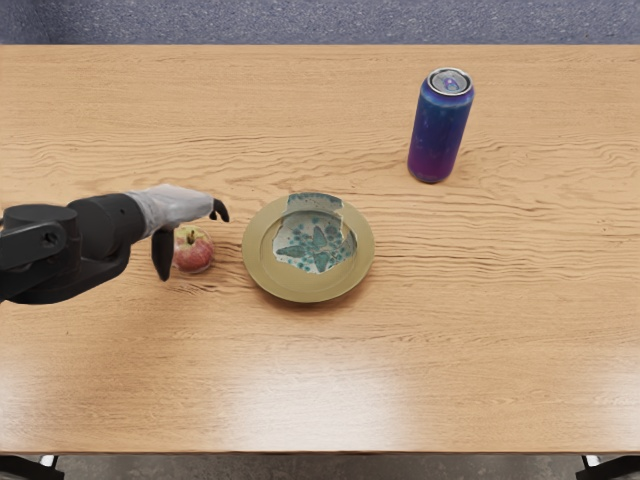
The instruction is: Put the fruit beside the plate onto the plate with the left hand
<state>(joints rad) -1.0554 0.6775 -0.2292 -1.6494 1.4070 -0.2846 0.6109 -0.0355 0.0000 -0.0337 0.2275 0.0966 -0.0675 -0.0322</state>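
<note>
In the head view, the left hand (pixel 178 214) hovers over the apple (pixel 195 251), fingers spread and holding nothing, its dark thumb hanging by the fruit's left side. The apple lies on the tabletop (pixel 470 330) towards the left edge, just beside the gold-rimmed plate (pixel 262 264) and apart from it. It looks small, firm, smooth and fairly light; being round, it may roll, so a grip across its widest girth seems safest.

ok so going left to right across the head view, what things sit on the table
small red and yellow apple → round gold plate with blue butterfly pattern → tall purple and blue drink can
</note>
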